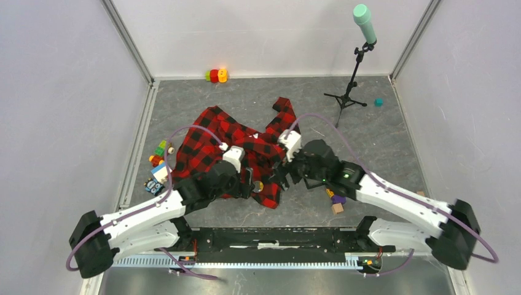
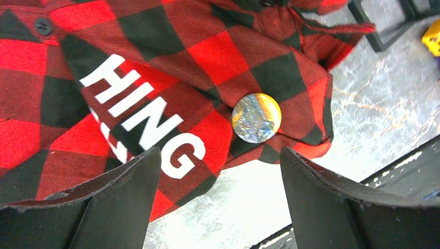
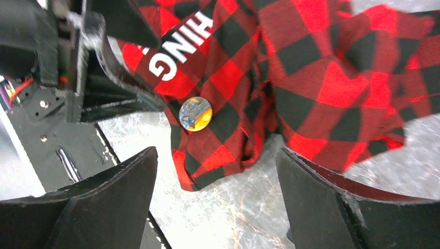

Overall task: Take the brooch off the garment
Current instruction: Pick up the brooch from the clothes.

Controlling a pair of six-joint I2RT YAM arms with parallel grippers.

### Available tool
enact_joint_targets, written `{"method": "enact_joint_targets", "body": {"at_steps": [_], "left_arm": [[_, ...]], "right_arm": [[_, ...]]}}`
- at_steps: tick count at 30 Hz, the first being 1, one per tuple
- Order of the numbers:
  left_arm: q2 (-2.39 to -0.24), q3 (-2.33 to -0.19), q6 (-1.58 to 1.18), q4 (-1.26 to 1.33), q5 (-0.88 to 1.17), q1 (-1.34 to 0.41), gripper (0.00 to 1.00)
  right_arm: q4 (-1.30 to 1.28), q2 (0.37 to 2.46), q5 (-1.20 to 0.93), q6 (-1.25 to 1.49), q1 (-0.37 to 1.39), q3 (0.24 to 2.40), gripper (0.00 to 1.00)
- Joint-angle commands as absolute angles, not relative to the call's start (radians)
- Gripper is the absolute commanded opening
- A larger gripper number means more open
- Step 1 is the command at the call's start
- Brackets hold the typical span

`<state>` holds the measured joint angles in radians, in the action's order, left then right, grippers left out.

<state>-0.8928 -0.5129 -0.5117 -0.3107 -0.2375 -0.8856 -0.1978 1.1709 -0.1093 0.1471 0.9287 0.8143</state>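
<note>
1. brooch [image 2: 256, 118] not off yet: the round blue-and-yellow badge sits pinned on a fold of the garment [image 1: 215, 132], close beside the white letters "hing".
2. the red-and-black check shirt lies bunched in the middle of the bench. the flap carrying the badge is the part nearest the near edge, with bare grey surface just past it.
3. the left gripper [image 2: 220, 158] hangs right over that flap, jaws wide apart with nothing between them. in its own camera the badge shows ahead of the gap, untouched.
4. the right gripper [image 3: 216, 154] faces the same flap from the right-hand side, jaws also spread and empty. the badge sits in front of it, a little apart.
5. i cannot tell whether any finger actually presses on the cloth. in the right wrist view one of the left arm's fingers looks to lie across the fabric by the letters, but that could be mere overlap.
6. to my eye only the approach is done: no grip on the badge, no sure hold on the cloth, and the badge is still fast to the fabric.
7. the real work seems all ahead: one arm steadying the flap, the other closing on the badge's rim and working it free without dragging the shirt along.
8. some toy blocks [image 1: 158, 161] sit by the left edge and a microphone stand [image 1: 353, 74] toward the far right corner, both well apart from the action.
</note>
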Motion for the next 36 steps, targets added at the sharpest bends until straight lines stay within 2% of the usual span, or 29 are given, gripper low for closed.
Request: {"method": "enact_joint_targets", "body": {"at_steps": [1,5,15,25,30,32,36], "left_arm": [[-0.961,-0.608,-0.409,-0.340,-0.275,-0.957,0.89],[-1.019,-0.650,-0.395,-0.356,-0.224,-0.968,0.88],[-1.103,-0.673,-0.392,-0.345,-0.221,-0.995,0.87],[-1.182,-0.723,-0.381,-0.388,-0.191,-1.003,1.00],[-1.247,-0.753,-0.378,-0.400,-0.188,-1.003,1.00],[-1.270,-0.763,-0.380,-0.398,-0.182,-1.001,0.98],[-1.319,-0.779,-0.390,-0.388,-0.171,-0.999,0.88]], "right_arm": [[-0.160,1.001,-0.036,0.172,0.891,0.752,0.88],[-0.181,0.907,0.073,0.179,0.878,0.702,0.98],[-0.252,0.909,0.094,0.181,0.853,0.679,0.98],[-0.272,0.864,0.183,0.173,0.848,0.654,0.98],[-0.271,0.847,0.184,0.178,0.846,0.645,0.98],[-0.278,0.841,0.186,0.182,0.844,0.649,0.98],[-0.286,0.820,0.187,0.190,0.841,0.642,0.98]]}}
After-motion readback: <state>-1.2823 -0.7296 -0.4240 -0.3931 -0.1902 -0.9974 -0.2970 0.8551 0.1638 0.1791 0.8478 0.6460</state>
